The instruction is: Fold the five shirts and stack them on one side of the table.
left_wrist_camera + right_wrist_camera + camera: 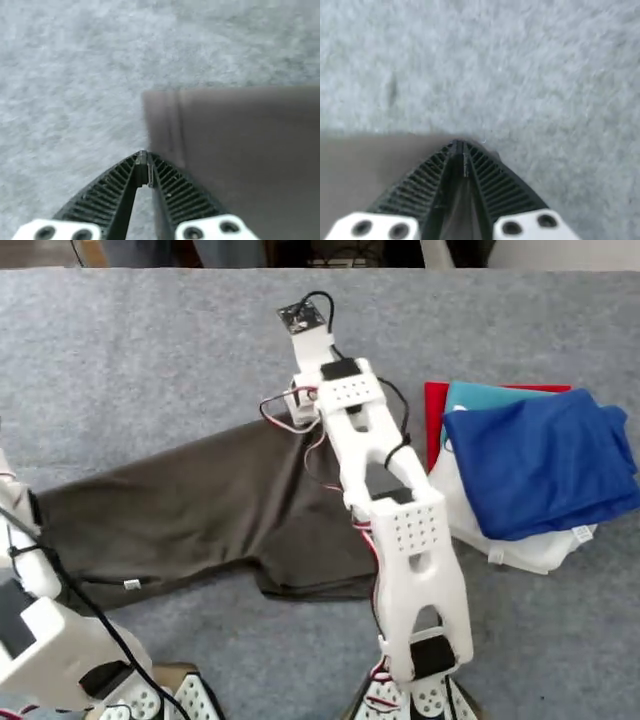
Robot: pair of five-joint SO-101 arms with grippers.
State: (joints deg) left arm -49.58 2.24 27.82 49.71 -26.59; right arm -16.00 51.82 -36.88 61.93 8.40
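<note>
One brown shirt [190, 505] lies spread out on the grey table [150, 350], with a pincer at each of two edges. The right pincer [459, 147] is clenched, its tips meeting on the shirt's far edge and nipping it. Cloth runs back under it toward the arm's base, and beyond the tips there is bare table. The left pincer [143, 160] is likewise clenched on the shirt, its tips at the corner of a stitched hem. The cloth spreads away to one side of it, and open table lies on the other side and ahead. Between the two pincers the shirt lies mostly smooth. Well apart from the right pincer, on the side away from the left one, sits a stack [530, 480] of folded shirts. A blue shirt [545, 465] is on top, with a teal shirt [480, 395], a red shirt [434, 415] and a white shirt [520, 545] showing at its edges. The right arm [400, 510] stretches between this stack and the brown shirt's main spread.
</note>
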